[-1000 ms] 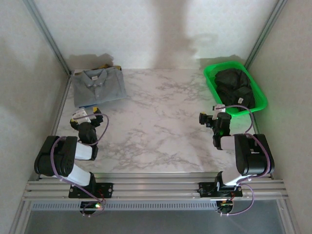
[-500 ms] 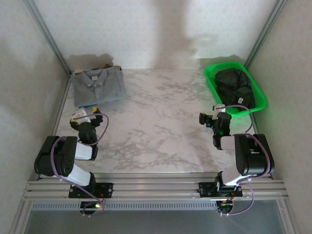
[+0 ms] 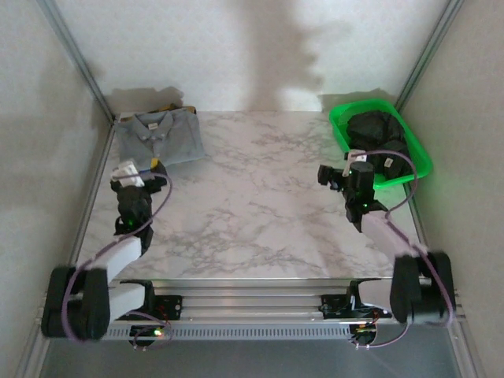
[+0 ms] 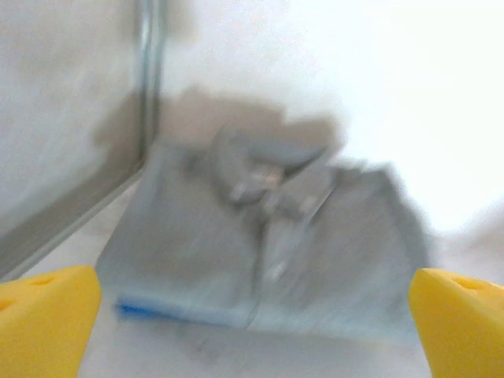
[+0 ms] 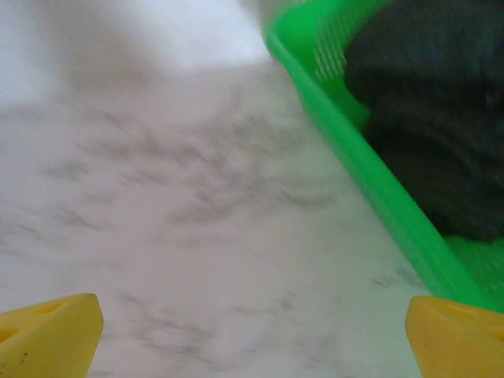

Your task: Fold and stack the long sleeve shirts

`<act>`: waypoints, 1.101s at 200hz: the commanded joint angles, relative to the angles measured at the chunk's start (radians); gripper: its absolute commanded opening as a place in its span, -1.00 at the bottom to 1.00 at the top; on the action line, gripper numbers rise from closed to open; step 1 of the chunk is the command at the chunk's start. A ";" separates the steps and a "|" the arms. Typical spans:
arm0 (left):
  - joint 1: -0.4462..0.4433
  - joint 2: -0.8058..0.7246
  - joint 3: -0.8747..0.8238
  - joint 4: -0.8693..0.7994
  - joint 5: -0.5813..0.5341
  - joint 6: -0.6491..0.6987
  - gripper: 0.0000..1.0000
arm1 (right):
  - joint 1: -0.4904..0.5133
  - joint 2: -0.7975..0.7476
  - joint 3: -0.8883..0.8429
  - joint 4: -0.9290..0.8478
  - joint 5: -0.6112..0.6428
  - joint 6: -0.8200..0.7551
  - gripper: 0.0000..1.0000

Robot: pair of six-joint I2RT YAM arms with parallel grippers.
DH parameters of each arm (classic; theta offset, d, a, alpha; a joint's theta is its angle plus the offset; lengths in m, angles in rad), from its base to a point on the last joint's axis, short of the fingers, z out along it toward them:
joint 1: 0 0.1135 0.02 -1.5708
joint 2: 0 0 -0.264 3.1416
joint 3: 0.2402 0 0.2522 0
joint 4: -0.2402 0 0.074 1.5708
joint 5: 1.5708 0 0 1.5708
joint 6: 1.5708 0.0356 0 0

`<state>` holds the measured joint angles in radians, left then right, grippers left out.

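my right gripper [image 5: 252,315], jaws apart and empty, hangs near the green basket [image 5: 354,165] holding the crumpled dark shirt [image 5: 425,102], so a low reach risks catching the rim and dragging the basket along.

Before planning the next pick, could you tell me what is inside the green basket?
A crumpled dark shirt lies in the basket; whatever is beneath it is hidden.
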<state>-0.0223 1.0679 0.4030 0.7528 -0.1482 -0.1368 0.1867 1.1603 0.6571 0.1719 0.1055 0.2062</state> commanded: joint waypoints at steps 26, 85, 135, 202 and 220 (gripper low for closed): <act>-0.121 -0.224 0.385 -0.824 0.085 -0.282 0.99 | 0.100 -0.184 0.309 -0.831 -0.011 0.334 0.98; -0.413 -0.164 0.520 -1.049 0.061 -0.474 0.99 | -0.139 0.364 1.033 -1.309 -0.014 0.249 0.98; -0.836 0.079 0.660 -1.129 -0.117 -0.461 0.99 | -0.364 0.709 1.262 -1.206 -0.096 0.389 0.91; -0.965 -0.019 0.620 -1.147 -0.183 -0.608 0.99 | -0.398 1.017 1.392 -1.089 -0.111 0.506 0.84; -0.964 -0.071 0.627 -1.202 -0.206 -0.620 0.99 | -0.397 1.082 1.424 -1.074 -0.124 0.528 0.79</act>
<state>-0.9859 1.0798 1.0248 -0.3656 -0.2783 -0.7021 -0.2138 2.1769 2.0151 -0.9180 -0.0029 0.6731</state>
